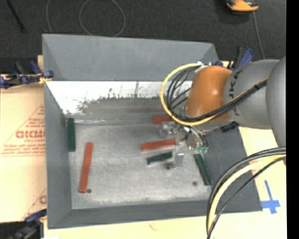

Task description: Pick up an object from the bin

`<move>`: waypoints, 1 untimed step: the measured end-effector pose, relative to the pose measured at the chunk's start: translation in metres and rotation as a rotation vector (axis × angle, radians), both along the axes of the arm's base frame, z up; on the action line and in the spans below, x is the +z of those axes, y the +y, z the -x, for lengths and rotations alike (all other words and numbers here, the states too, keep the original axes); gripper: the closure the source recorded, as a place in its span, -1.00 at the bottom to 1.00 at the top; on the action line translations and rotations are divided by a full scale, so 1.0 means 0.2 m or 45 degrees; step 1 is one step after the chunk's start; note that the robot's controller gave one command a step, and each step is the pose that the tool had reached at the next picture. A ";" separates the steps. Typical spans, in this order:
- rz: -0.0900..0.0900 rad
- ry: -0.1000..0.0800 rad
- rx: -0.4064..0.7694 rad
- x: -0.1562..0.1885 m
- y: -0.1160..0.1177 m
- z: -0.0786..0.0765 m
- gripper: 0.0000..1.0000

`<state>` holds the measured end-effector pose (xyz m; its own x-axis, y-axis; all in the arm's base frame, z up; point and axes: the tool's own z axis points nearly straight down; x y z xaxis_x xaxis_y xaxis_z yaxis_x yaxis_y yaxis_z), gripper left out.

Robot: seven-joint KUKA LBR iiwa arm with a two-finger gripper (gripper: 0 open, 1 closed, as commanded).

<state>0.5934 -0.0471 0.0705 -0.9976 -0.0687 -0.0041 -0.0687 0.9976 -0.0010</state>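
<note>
stage: gripper [178, 155] down in the right-centre of the bin [129, 59], nothing seen lifted | candidates: red stick [157, 144] and dark green stick [159, 159] flat on the floor, just left of it | jaws: cannot tell whether spread or pressed | judged left: grasp and lift clear

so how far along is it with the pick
Done: the gripper is low in the bin, right beside the middle red stick and middle green stick. In hand: it sits at that pair, but I can't tell whether it grips either, and both look flat on the floor. Left: a firm grasp and the lift out. The left red stick lies apart, untouched.
</note>
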 end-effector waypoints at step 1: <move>0.001 0.000 0.003 0.00 0.00 0.00 1.00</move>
